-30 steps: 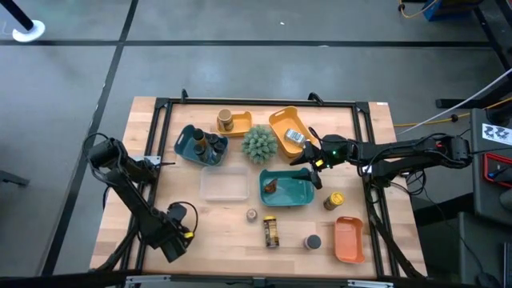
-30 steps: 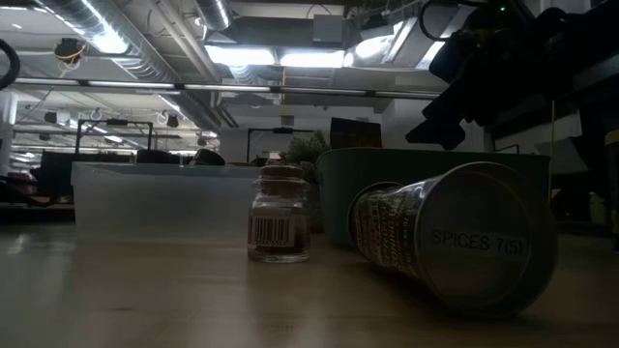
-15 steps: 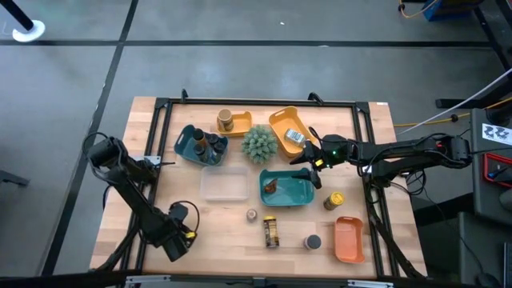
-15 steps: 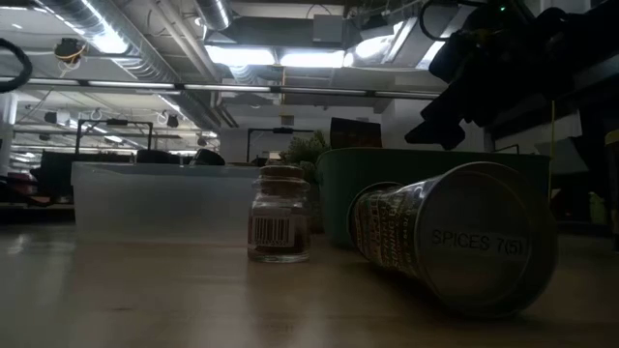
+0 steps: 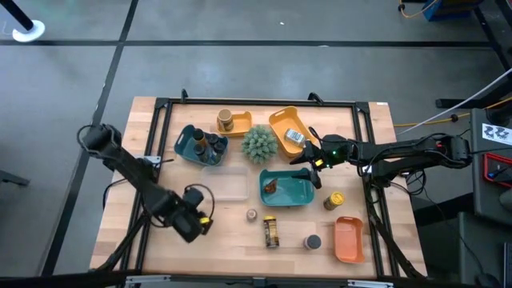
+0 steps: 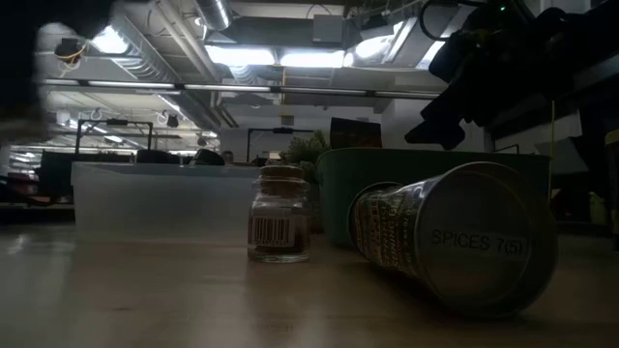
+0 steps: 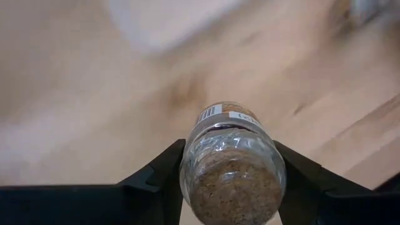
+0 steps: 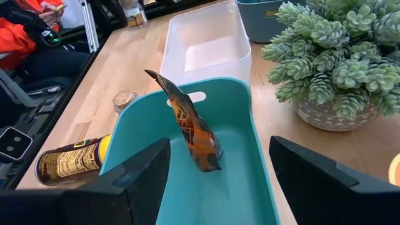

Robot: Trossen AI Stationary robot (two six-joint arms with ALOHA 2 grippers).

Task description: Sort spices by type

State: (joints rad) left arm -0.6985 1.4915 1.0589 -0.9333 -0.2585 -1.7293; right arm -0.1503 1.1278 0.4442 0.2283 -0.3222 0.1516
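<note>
My left gripper [image 5: 194,224] hovers over the table's near left part, shut on a clear jar of brown spice [image 7: 231,164]. My right gripper [image 5: 314,166] hangs open above the right end of the teal tray [image 5: 302,196], which holds an amber packet [image 8: 190,128]. On the near part of the table a small glass jar [image 5: 252,215] stands upright, and a dark jar [image 5: 271,231] lies on its side. Also standing there are a grey tin [image 5: 312,242] and a yellow-lidded jar [image 5: 334,200]. Dark-capped jars [image 5: 200,142] stand in a dark teal tray. A tan jar [image 5: 226,122] sits in a yellow tray, and a white-blue sachet [image 5: 294,137] lies in an orange tray. My left gripper pinches the clear jar by the sides of its body [image 7: 194,169], one finger [image 7: 156,184] on each side. The jar's corked top faces the wrist camera and its base points away. It is clear of the table.
A green spiky plant [image 5: 259,144] stands at the table's middle far part, next to the orange tray. A clear tray [image 5: 224,186] lies left of the teal one. A small orange tray [image 5: 349,238] sits at the near right corner. A black frame rims the table.
My left gripper has moved from the table's near left corner toward the right and slightly toward the far edge, and its arm has swung with it. My right arm has kept still.
</note>
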